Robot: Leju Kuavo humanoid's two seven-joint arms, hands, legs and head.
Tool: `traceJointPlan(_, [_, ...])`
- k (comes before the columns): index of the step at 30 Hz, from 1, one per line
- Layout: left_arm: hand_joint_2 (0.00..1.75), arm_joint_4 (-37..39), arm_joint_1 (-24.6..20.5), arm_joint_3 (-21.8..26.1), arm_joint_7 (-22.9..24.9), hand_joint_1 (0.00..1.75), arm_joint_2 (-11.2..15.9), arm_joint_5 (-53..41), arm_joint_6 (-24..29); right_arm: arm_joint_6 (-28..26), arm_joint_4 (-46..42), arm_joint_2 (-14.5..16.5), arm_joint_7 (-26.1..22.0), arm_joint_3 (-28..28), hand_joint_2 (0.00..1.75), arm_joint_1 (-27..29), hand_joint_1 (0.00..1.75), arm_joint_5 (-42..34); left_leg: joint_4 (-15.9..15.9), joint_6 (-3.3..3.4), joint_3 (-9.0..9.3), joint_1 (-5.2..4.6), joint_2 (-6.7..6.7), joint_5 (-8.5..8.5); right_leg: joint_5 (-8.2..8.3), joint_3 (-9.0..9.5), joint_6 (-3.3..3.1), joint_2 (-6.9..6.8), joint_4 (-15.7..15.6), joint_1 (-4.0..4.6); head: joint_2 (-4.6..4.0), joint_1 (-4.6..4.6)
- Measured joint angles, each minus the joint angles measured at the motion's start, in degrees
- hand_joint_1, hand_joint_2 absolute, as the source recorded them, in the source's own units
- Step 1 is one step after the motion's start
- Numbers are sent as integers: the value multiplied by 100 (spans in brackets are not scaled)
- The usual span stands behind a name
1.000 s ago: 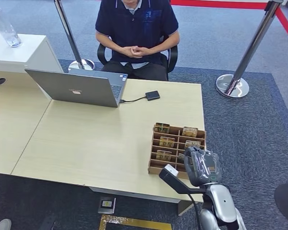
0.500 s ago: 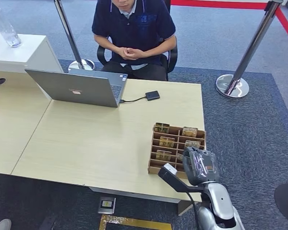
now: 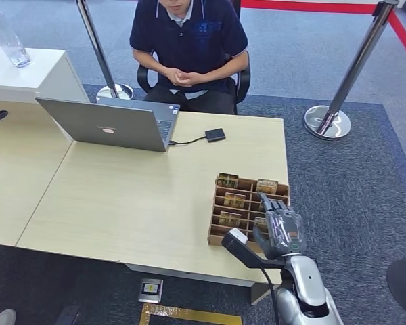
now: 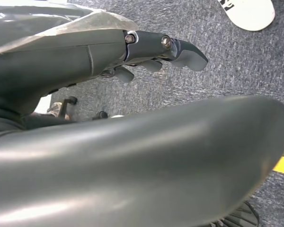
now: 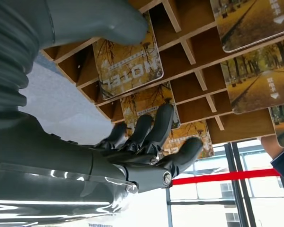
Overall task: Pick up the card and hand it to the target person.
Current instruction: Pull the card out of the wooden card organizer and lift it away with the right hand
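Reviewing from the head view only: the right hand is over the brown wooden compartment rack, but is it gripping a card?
Observer: No. In the right wrist view the right hand has its fingers spread by the cards in the brown wooden compartment rack, gripping none.
Operator: What is printed on them?
Observer: Autumn trees; the card beside the thumb reads HOTEL.
Operator: And the left hand?
Observer: The left wrist view shows the left hand above grey carpet, holding nothing.
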Motion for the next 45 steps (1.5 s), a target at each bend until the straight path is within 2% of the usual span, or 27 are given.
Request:
traceJointPlan(1, [0, 0, 0, 0, 0, 0, 0, 0, 0, 0, -5, 6, 9, 0, 175, 6, 60, 2, 0, 0, 0, 0, 0, 0, 0, 0, 0, 0, 0, 0, 0, 0])
traceJointPlan(3, [0, 0, 0, 0, 0, 0, 0, 2, 0, 2, -18, 16, 30, 0, 175, 27, 81, 14, 1, 0, 0, 0, 0, 0, 1, 0, -1, 0, 0, 0, 0, 0])
traceJointPlan(9, [0, 0, 0, 0, 0, 0, 0, 15, 4, 37, -102, 21, 55, -2, 175, 90, 127, 56, 1, 0, -2, 0, 0, 0, 1, -2, -1, 0, 0, 0, 0, -1])
traceJointPlan(21, [0, 0, 0, 0, 0, 0, 0, 16, 5, 100, -293, 24, 92, -1, 175, 117, 168, 167, 1, 0, -2, 0, 0, 0, 1, -2, -1, 0, 0, 0, 0, -1])
traceJointPlan(24, [0, 0, 0, 0, 0, 0, 0, 16, 6, 121, -333, 22, 97, -1, 175, 123, 175, 186, 1, 0, -2, 0, 0, 0, 1, -2, -1, 0, 0, 0, 0, 0])
traceJointPlan(34, [0, 0, 0, 0, -8, 0, 0, 1, -11, 129, -361, 15, 25, -2, 175, 109, 175, 231, 1, 0, -3, 0, 0, 0, 1, -2, -1, 0, 0, 0, 0, 0])
traceJointPlan(45, [0, 0, 0, 0, -46, 0, 0, -13, -24, -108, -487, -22, -317, -15, 175, 106, 175, 210, 1, 0, -2, 0, 0, 0, 1, -2, -1, 0, 0, 0, 0, 0])
